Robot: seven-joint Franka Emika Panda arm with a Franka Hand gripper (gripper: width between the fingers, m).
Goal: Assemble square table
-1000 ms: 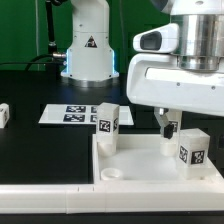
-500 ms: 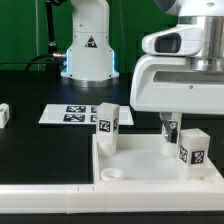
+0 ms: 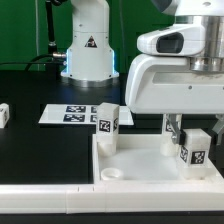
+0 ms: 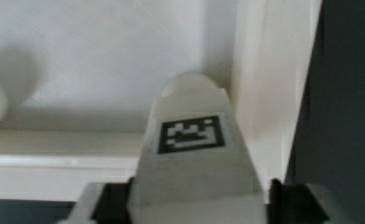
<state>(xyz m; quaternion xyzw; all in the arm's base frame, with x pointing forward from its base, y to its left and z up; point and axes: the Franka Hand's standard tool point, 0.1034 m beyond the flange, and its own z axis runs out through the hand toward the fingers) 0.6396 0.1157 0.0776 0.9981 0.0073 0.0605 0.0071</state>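
The square table's white slab (image 3: 140, 160) lies rim-up at the front, with a round socket (image 3: 113, 174) in its near corner. One tagged white leg (image 3: 107, 124) stands upright at the slab's far corner on the exterior view's left. A second tagged leg (image 3: 194, 148) stands on the slab at the exterior view's right, under my arm. My gripper (image 3: 180, 130) is down over that leg. In the wrist view the leg (image 4: 197, 130) fills the gap of my gripper (image 4: 200, 203), with both dark fingers (image 4: 111, 203) against its sides, beside the slab's raised rim (image 4: 259, 60).
The marker board (image 3: 70, 114) lies flat behind the slab. Another white leg (image 3: 4, 113) sits at the exterior view's left edge. A long white bar (image 3: 45, 188) runs along the front. The arm's base (image 3: 88, 50) stands at the back.
My jaws have come in from wide open onto the sides of the right-hand leg. The wrist has turned, while the hand has stayed in place over the leg.
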